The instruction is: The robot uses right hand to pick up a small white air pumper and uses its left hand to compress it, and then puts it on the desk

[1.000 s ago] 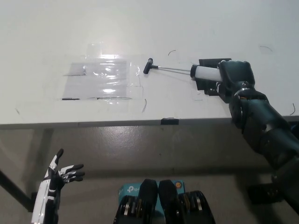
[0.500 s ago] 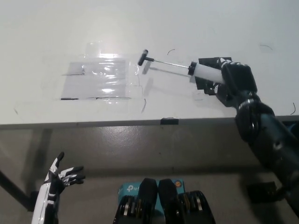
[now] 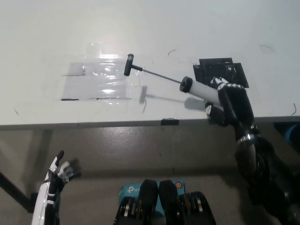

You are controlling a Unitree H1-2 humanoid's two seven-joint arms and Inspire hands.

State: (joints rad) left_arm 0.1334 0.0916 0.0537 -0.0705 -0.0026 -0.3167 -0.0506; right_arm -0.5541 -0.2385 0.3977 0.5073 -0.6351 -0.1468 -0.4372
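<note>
My black right hand (image 3: pixel 228 105) is shut on the white barrel of the small air pumper (image 3: pixel 199 90) and holds it above the white desk (image 3: pixel 150 28), near the front edge. The pumper's thin rod is pulled out and runs up-left to a black T-handle (image 3: pixel 128 64) over the taped sheet. Its shadow falls on the desk below. My white left hand (image 3: pixel 52 180) hangs low at the lower left, below the desk edge and far from the pumper; its fingers are blurred.
A clear plastic sheet (image 3: pixel 101 79) is taped flat on the desk at centre left. A black square mat (image 3: pixel 220 70) lies on the desk behind my right hand. A teal box (image 3: pixel 133 190) sits on the floor below.
My right hand lifted the pumper off the black mat and drew it toward the desk's front edge; the T-handle swung left. The left hand's fingers curled in slightly.
</note>
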